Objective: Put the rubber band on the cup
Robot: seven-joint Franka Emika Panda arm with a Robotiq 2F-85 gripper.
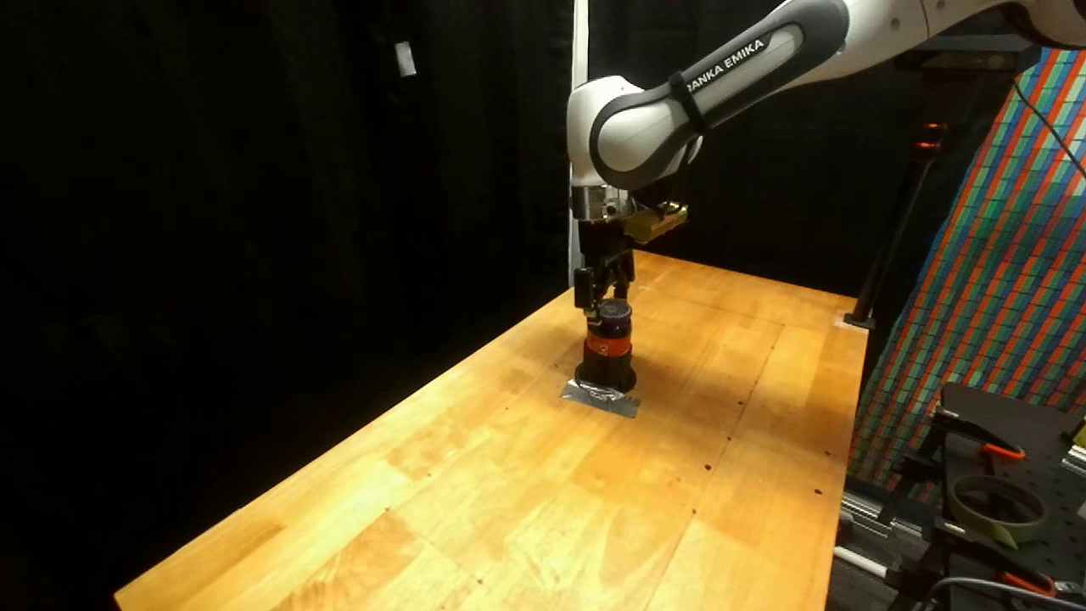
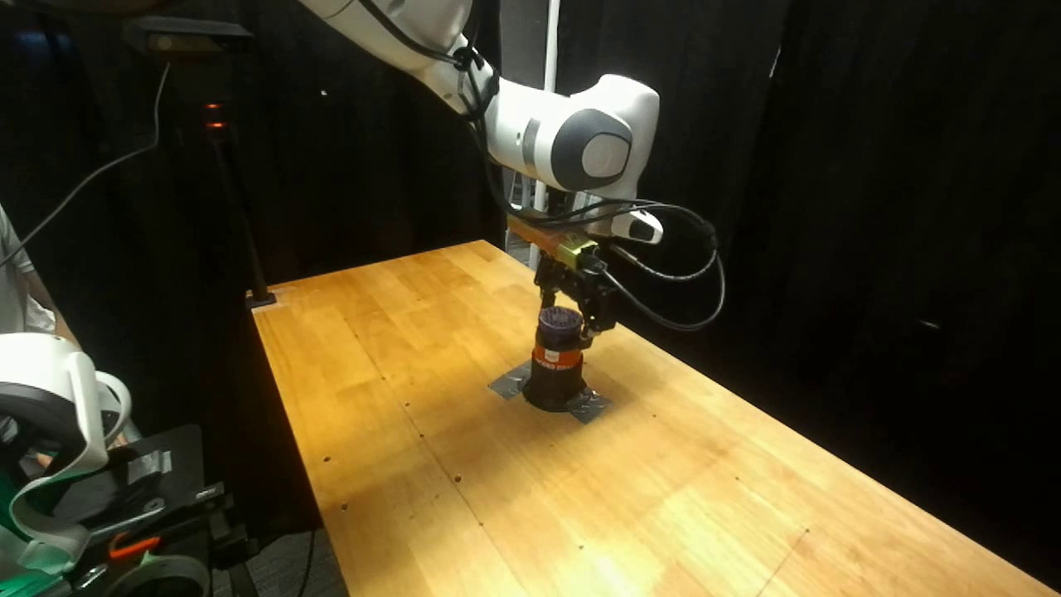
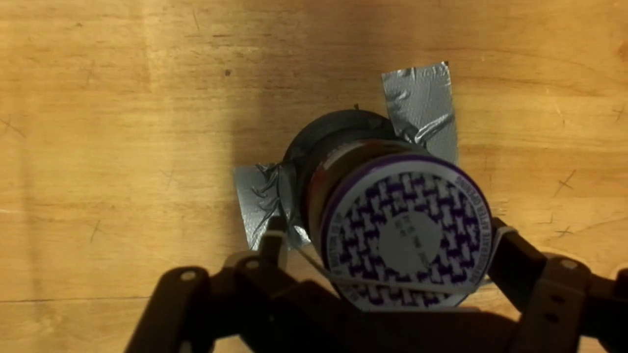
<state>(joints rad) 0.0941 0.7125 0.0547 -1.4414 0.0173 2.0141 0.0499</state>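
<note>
The cup is a dark jar with an orange-red label and a purple-patterned lid. It stands upright on the wooden table in both exterior views and in the wrist view. My gripper is open, pointing down, with one finger on each side of the cup's top. It also shows in both exterior views. The thin pale rubber band is looped over both fingertips. One strand lies across the top of the lid; the rest is hidden. The band cannot be made out in the exterior views.
Grey tape strips hold the cup's wide black base to the wooden table. A black stand rises at the table's far corner. A side cart with a tape roll stands beside the table.
</note>
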